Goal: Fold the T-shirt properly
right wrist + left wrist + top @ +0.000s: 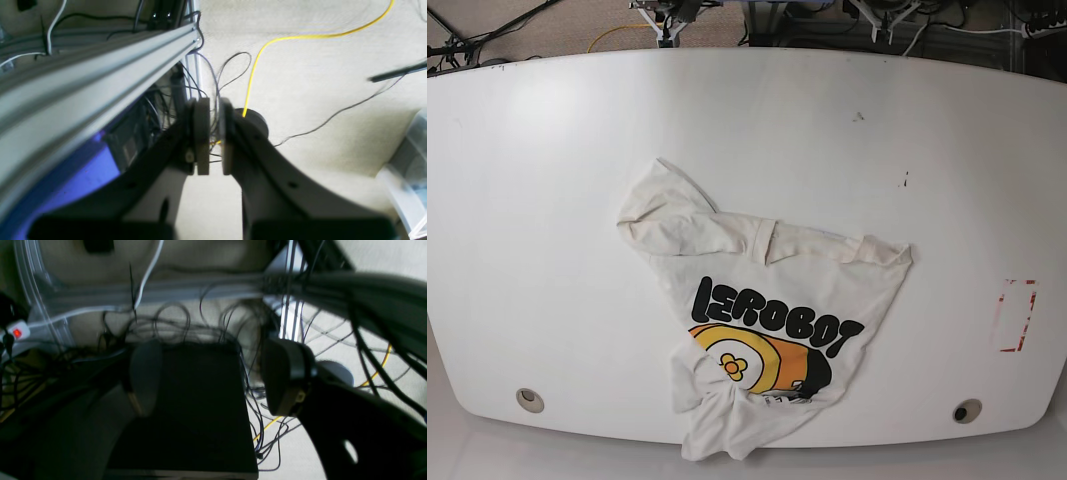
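On the white counter (547, 200) T-shirt (767, 320) lies crumpled, print up; left pincer (213, 376) gapes wide, empty; right pincer (213, 133) nearly closed, empty.

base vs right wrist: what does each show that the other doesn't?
Base only: the T-shirt lying crumpled on the white table, print up, hem over the near edge; both grippers' tips at the top edge. Right wrist only: the right gripper up close, fingers nearly together with nothing between them, and an aluminium rail. Both: carpet floor with a yellow cable.
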### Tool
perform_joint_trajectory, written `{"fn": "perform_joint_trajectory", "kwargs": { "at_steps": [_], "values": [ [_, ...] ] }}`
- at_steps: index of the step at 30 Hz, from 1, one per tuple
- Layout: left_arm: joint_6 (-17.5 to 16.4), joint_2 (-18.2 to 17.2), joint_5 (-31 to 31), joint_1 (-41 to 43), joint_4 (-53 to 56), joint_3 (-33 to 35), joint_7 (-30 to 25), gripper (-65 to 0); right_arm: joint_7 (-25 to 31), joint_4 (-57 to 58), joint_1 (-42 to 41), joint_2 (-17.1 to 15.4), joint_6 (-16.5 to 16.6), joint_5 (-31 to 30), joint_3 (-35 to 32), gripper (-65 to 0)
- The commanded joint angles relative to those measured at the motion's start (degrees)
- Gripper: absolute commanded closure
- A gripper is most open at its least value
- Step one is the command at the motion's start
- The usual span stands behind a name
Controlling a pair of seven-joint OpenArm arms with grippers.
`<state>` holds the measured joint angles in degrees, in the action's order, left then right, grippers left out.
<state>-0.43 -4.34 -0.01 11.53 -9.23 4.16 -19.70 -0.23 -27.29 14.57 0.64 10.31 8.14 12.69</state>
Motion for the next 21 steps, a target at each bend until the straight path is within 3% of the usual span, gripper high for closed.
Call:
{"fn": "perform_joint_trajectory", "kwargs": {
  "at_steps": [1, 14, 21],
  "values": [
    [0.1, -0.3, 0.0, 1.9, -2.6, 0.1, -0.6, -43.2, -0.3, -3.8, 1.9, 0.8, 0.0, -0.2, 0.0, -5.1],
    [0.1, -1.3, 0.2, 18.0, -26.1, 0.0, -0.5, -43.2, -0.3, -13.6, 11.2, 1.0, 0.4, -0.2, -0.2, -5.1],
    [0.1, -2.2, 0.0, 25.0, -34.9, -0.2, -0.5, -43.1, -0.3, -23.2, 18.3, 0.8, 0.1, -0.3, -5.3, -5.1]
  ]
}}
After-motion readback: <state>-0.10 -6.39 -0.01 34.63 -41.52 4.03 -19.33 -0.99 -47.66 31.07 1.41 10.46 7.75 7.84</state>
